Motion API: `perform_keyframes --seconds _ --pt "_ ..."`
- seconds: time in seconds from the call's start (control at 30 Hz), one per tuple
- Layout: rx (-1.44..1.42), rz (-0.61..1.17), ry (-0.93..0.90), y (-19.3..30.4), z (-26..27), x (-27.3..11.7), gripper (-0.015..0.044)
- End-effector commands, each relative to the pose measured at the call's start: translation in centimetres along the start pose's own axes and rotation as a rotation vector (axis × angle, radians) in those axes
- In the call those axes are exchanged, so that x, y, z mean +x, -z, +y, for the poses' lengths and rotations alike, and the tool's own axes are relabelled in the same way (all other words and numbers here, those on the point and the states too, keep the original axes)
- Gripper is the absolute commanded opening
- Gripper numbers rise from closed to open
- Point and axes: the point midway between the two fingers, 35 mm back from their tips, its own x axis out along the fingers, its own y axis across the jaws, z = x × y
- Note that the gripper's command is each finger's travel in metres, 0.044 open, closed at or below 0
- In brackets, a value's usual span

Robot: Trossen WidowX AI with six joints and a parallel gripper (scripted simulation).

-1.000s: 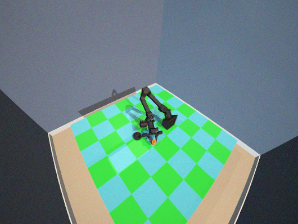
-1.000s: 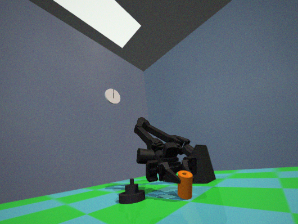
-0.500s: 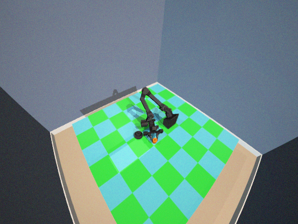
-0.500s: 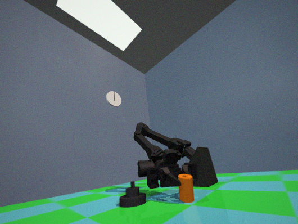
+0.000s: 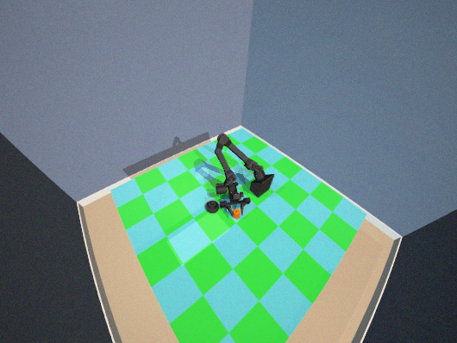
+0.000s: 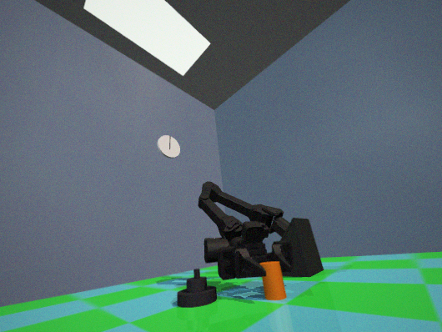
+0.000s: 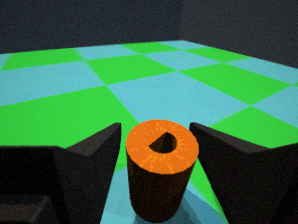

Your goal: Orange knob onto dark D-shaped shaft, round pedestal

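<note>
The orange knob [image 5: 236, 214] [image 6: 274, 284] [image 7: 161, 165] stands nearly upright on the checkered floor. Its top shows in the wrist view, with a dark hole that has a flat side. My gripper [image 5: 236, 211] [image 6: 276, 270] [image 7: 155, 128] is open, with one finger on each side of the knob near its top. The wrist view shows gaps between the knob and both fingers. The round dark pedestal [image 5: 211, 207] [image 6: 196, 298] stands to the left of the knob in the top and exterior views. Its thin shaft [image 6: 197, 274] points up bare. The pedestal is outside the wrist view.
The arm's dark base block [image 5: 261, 186] [image 6: 304, 248] stands behind and to the right of the gripper. A raised pale rim [image 5: 88, 250] edges the work area. Walls rise behind the arm, and a round white disc [image 6: 168, 146] hangs on one.
</note>
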Motion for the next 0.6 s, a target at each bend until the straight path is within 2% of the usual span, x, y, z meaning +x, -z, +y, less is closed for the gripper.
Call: perform_keyframes --seconds 0.0,0.3,0.5,0.57 --pt "0.000 -0.003 0.000 -0.03 0.00 0.01 0.0260" --pt "0.000 -0.003 0.000 -0.03 0.00 0.01 0.0260" --pt "0.000 -0.003 0.000 -0.03 0.00 0.01 0.0417" --pt "0.000 -0.003 0.000 -0.03 0.00 0.01 0.0440"
